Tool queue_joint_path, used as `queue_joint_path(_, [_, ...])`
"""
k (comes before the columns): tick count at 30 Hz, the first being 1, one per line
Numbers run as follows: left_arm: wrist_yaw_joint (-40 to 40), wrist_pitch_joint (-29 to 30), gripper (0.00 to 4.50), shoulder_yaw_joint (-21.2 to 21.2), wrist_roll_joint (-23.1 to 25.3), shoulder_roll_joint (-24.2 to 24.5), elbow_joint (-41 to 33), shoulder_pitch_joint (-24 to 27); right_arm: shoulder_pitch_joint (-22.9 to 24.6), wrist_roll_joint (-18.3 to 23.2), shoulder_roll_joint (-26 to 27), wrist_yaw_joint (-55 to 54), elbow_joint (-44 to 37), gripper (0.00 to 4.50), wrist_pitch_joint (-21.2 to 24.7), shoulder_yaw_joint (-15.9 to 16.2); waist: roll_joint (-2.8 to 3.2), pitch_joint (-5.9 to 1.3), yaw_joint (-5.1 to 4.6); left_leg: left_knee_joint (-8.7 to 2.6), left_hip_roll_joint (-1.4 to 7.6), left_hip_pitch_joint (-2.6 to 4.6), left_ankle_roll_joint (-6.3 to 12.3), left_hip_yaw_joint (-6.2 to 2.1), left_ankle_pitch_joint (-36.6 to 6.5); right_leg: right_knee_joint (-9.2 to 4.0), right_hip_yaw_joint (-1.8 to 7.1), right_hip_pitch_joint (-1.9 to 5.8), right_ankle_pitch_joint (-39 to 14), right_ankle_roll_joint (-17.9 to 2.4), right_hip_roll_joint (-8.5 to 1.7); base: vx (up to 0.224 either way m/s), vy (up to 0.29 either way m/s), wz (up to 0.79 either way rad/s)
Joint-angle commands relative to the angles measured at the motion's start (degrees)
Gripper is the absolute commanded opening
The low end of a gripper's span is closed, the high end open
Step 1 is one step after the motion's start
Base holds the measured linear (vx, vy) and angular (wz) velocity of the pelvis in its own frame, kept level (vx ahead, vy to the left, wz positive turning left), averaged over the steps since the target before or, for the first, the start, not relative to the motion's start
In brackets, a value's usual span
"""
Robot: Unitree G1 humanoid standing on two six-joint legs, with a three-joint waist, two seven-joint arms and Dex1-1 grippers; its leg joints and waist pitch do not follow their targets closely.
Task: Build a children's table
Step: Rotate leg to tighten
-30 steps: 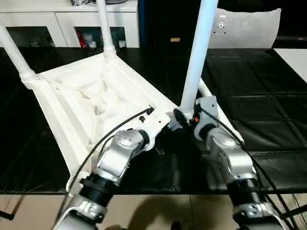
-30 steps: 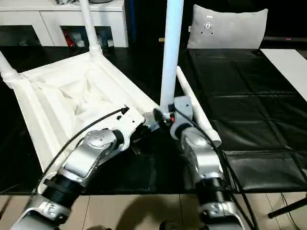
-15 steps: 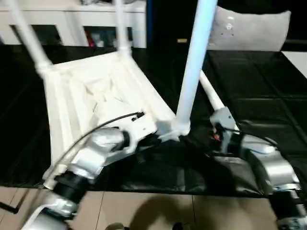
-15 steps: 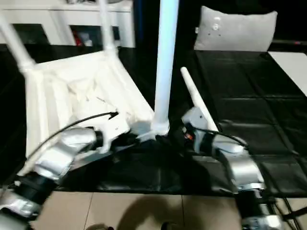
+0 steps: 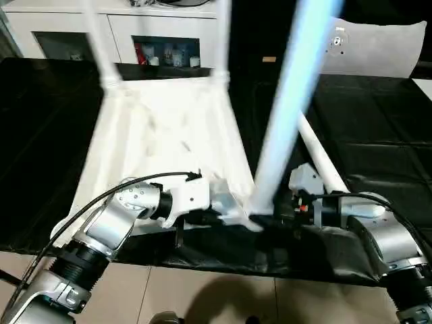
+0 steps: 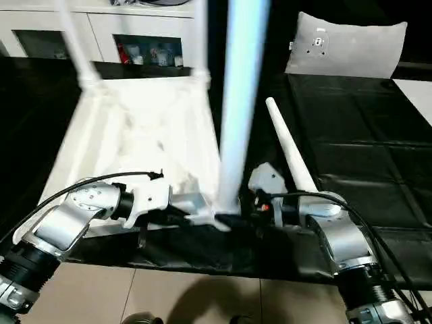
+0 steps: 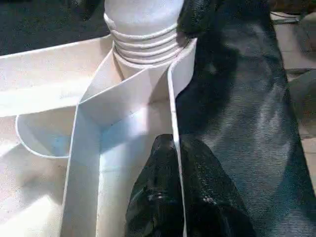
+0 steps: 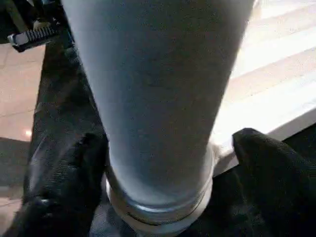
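The children's table top (image 5: 162, 128) lies upside down on the black work table, ribs up. Two legs (image 5: 101, 47) stand in its far corners. A third leg (image 5: 290, 108) stands upright in the near right corner socket (image 7: 143, 39). A loose leg (image 5: 324, 158) lies on the cloth to its right. My left gripper (image 7: 175, 143) is shut on the top's thin rim wall just beside that socket. My right gripper (image 8: 168, 163) is open, its fingers (image 8: 74, 168) on either side of the upright leg's base, one of them clearly apart from it.
A white cabinet (image 5: 67, 27) stands behind the work table and a pale cushion (image 5: 378, 44) rests at the back right. Black cloth (image 5: 378, 121) stretches out to the right. The table's near edge and the tan floor (image 5: 202, 297) lie just below my grippers.
The whole picture has shifted. My right gripper left the upright leg's base, swung off to the right, and now stands around that base again. The left gripper has stayed shut on the rim.
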Motion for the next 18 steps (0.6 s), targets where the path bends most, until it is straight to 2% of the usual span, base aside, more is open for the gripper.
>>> queue_joint_path(1, [-2.5,-0.7,0.00,-2.7,0.4,0.3,-1.1,0.1,-1.3,0.2,-0.4,0.6,0.3,3.77,0.3,0.4,-0.66,-3.82,-0.37,-3.79,1.77,-0.25,3.91,0.20,-8.3,-4.19,2.75,3.55,-18.2,-9.4,-4.19,0.000,0.000,0.00])
queue_joint_path(5, [-3.1,-0.9,0.00,-2.7,0.4,0.3,-1.1,0.0,-1.5,0.7,-0.4,1.2,0.6,3.59,0.8,0.5,-0.65,-3.88,-0.44,-3.76,1.77,-0.29,4.06,0.18,-7.6,-4.01,2.71,3.60,-16.9,-9.9,-4.12,0.000,0.000,0.00])
queue_joint_path(6, [-3.4,-1.0,0.00,-2.7,0.4,0.4,-1.1,0.1,-1.6,0.9,-0.5,1.5,0.7,3.33,1.1,0.6,-0.69,-3.88,-0.44,-3.74,1.76,-0.33,4.10,0.20,-7.6,-4.03,2.72,3.65,-16.9,-9.8,-4.14,0.000,0.000,0.00])
queue_joint_path(10, [-3.8,-1.0,0.00,-2.9,0.2,0.7,-1.2,0.2,-1.3,1.6,-1.0,3.2,0.1,3.13,3.3,1.1,-0.67,-3.91,-0.38,-3.69,1.76,-0.40,4.31,0.18,-6.9,-3.92,2.71,3.69,-16.1,-10.1,-4.13,0.000,0.000,0.00])
queue_joint_path(13, [-3.9,-0.9,0.00,-2.9,0.2,0.8,-1.3,0.3,-1.1,1.5,-0.9,3.2,0.2,2.82,3.2,1.1,-0.67,-3.95,-0.37,-3.63,1.73,-0.38,4.26,0.23,-6.9,-3.92,2.74,3.68,-16.1,-10.2,-4.14,0.000,0.000,0.00])
queue_joint_path(18, [-3.8,0.2,0.00,-2.5,-0.4,0.7,-1.7,0.9,-0.2,2.1,-0.2,2.9,-1.1,2.68,4.4,1.6,-0.70,-3.89,-0.41,-3.65,1.75,-0.31,4.21,0.24,-6.9,-3.88,2.72,3.64,-15.9,-10.2,-4.12,0.000,0.000,0.00])
